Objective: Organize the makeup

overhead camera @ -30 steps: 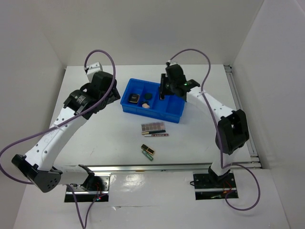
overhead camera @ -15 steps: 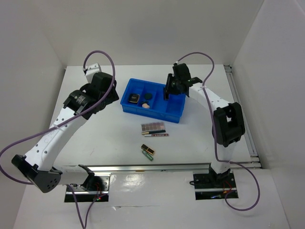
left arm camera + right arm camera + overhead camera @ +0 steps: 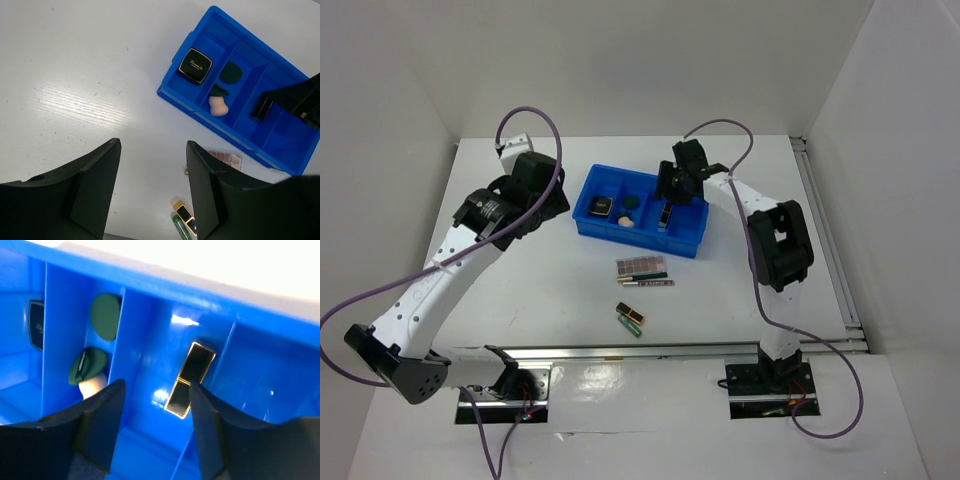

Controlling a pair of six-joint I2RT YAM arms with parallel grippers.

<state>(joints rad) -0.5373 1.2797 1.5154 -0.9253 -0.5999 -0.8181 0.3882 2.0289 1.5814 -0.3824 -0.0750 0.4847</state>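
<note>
The blue tray (image 3: 685, 240) holds a black square compact (image 3: 603, 206), a dark green round piece (image 3: 633, 200) and a peach sponge (image 3: 628, 220). My right gripper (image 3: 667, 195) hangs over its middle compartment. In the right wrist view that gripper (image 3: 156, 390) is open, and a black-gold case (image 3: 190, 380) lies free on the tray floor beside the right finger. The pinkish palette (image 3: 640, 266), a thin pencil (image 3: 655, 283) and another black-gold case (image 3: 631, 314) lie on the table. My left gripper (image 3: 152, 150) is open and empty, above the table left of the tray.
A green tube (image 3: 628, 325) lies beside the loose black-gold case. White walls close in the table on the left, back and right. A metal rail (image 3: 650, 350) runs along the near edge by the arm bases.
My right gripper has lowered over the tray's middle compartment and opened, letting go of the black-gold case, which now lies in the tray. The left arm has not moved.
</note>
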